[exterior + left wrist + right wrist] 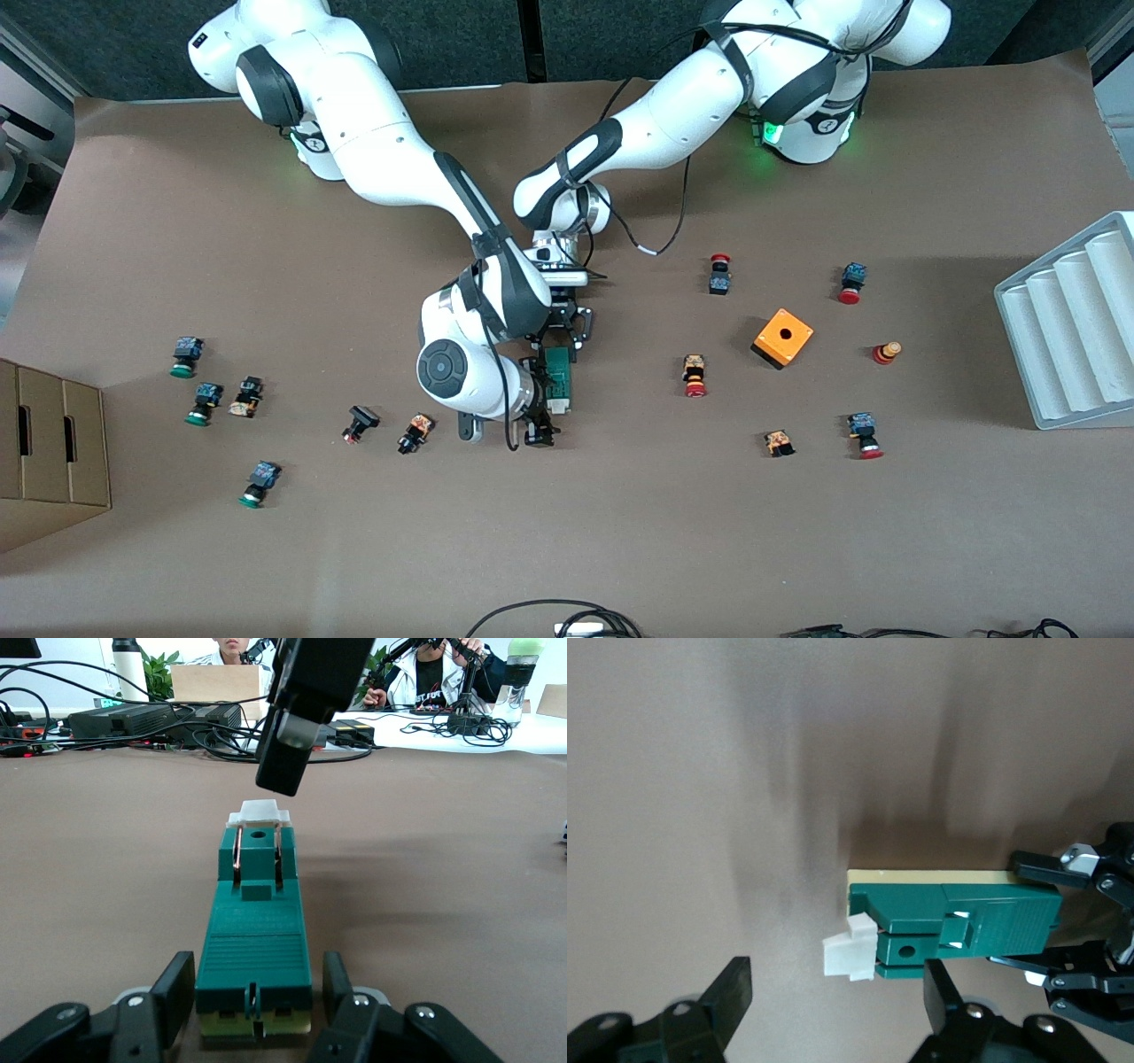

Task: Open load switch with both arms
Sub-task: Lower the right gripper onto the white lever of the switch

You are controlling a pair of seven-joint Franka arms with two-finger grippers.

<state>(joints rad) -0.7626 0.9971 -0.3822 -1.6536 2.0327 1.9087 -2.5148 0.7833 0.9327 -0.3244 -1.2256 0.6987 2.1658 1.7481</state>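
The load switch (558,372) (255,939) (957,917) lies flat on the brown table between the two arms. It is a narrow dark-green block on a pale base. Its white lever (558,406) (260,812) (849,957) is at the end nearer the front camera. My left gripper (567,341) (252,992) is low at the table, part open around the switch's other end with a finger on each long side. My right gripper (535,399) (837,992) hangs open over the table beside the lever end, touching nothing. One of its fingers (292,735) hangs above the lever.
An orange cube with a hole (783,338) and red-capped push-buttons (695,375) lie toward the left arm's end, near a white ridged tray (1072,328). Green-capped push-buttons (204,403) and a cardboard box (49,452) are toward the right arm's end. Cables (567,620) lie at the front edge.
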